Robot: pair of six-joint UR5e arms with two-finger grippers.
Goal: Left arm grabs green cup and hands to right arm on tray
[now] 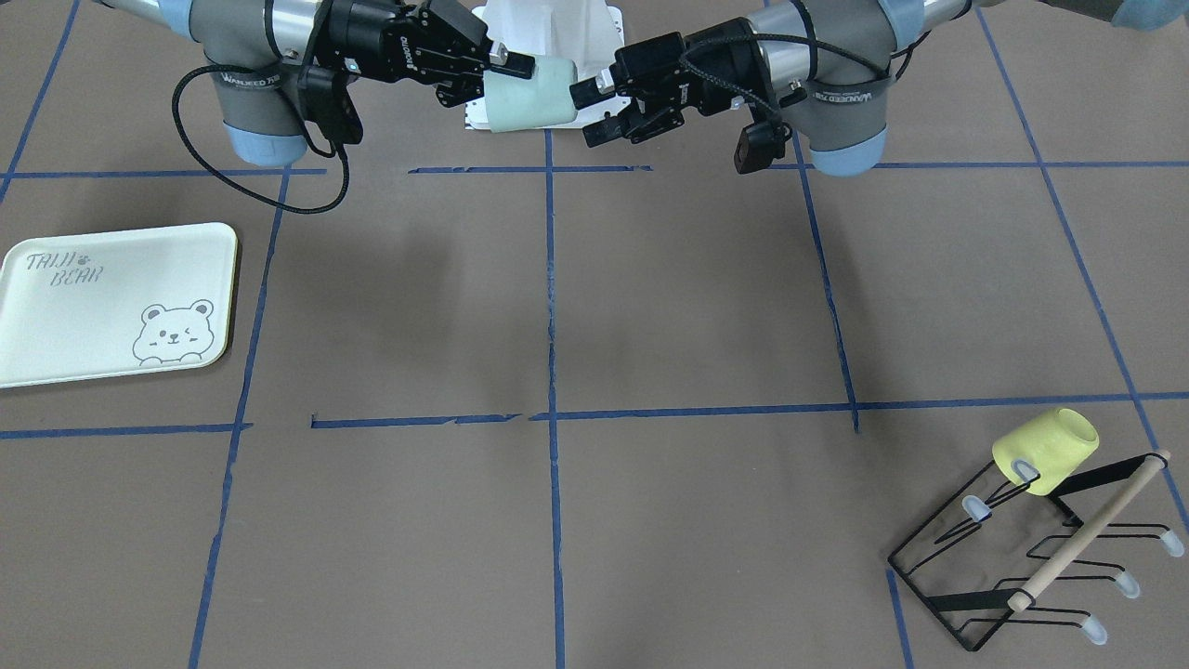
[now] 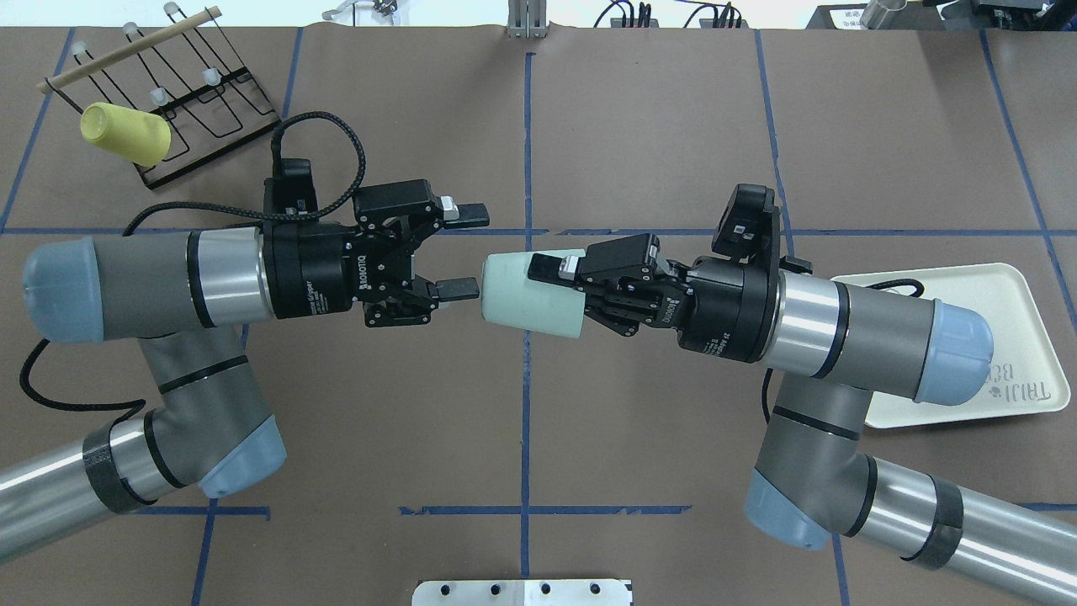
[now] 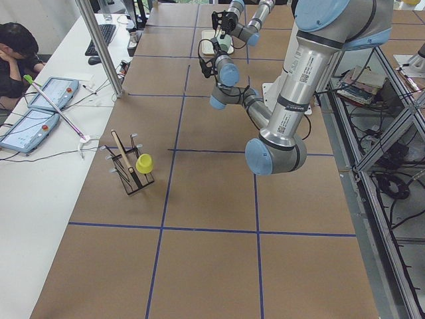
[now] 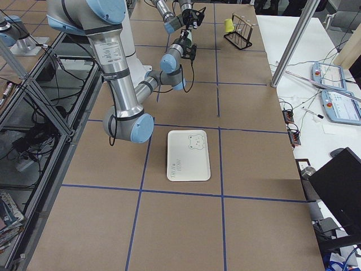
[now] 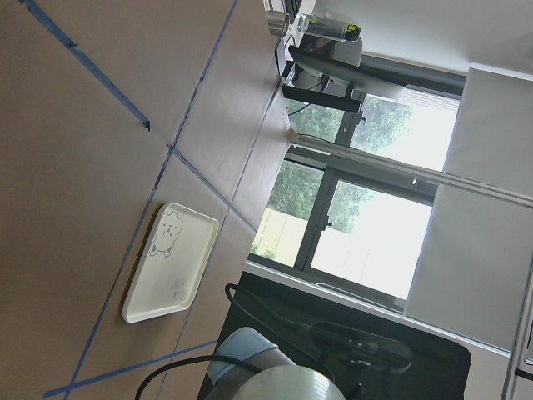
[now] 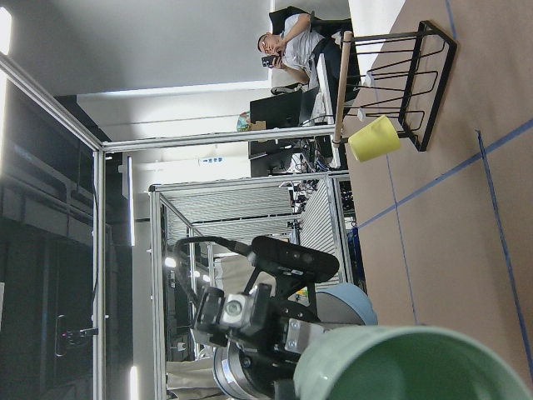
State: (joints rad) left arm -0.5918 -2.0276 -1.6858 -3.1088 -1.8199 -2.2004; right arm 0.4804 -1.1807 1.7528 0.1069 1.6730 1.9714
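Where the blue-taped brown surface [image 2: 639,126] shows its centre line, right arm [image 2: 875,337] and left arm [image 2: 151,282] face each other head-on, both raised. Tray [image 1: 111,316] flat on surface at right arm's side, well apart. Right tool [image 2: 559,295] clamped on green cup [image 2: 526,286]; cup sideways, aloft, rim toward right wrist. Left tool [image 2: 471,252] released, jaws spread just beside cup's base.

Overhead, front, sides, wrists; shared table [image 2: 656,109]
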